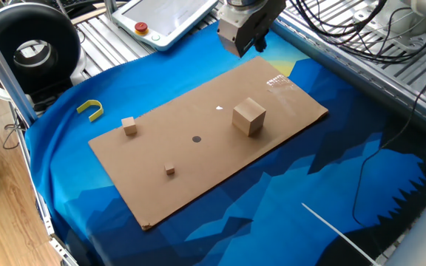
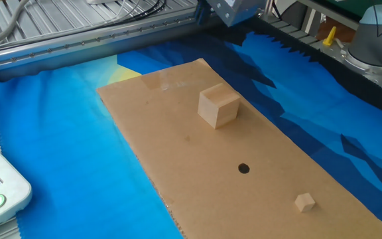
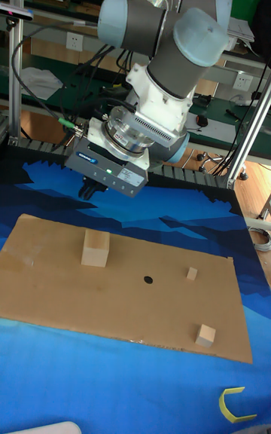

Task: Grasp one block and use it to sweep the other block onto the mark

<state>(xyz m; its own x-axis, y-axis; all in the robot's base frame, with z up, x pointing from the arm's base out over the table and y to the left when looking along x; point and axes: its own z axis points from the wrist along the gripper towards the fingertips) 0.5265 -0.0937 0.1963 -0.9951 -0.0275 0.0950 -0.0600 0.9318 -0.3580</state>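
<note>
One fixed view shows my gripper (image 1: 247,46) raised over the blue cloth (image 1: 331,185) beyond the far edge of the cardboard sheet (image 1: 220,159), holding nothing; its fingers are pressed nearly together

I judge the task has not yet begun: the approach to the first grasp is the step in hand. The mid-sized pale cube (image 1: 129,126) I must pick sits near the sheet's left end, well apart from my gripper. The tiniest cube (image 1: 169,170) lies near the front edge, and the dark dot (image 1: 196,138) sits between the two small cubes and the big tan cube (image 1: 248,117)

My next move calls for travelling across the sheet, passing clear of the big tan cube, then descending over the pale cube with fingers wide enough to straddle it

Room looks good: the pale cube stands alone, with open cardboard around it, though the sheet's edge is close behind it. The tiniest cube has a clear line toward the dot, but it sits close to the front edge, so the sweep should start from that side and push inward
</note>
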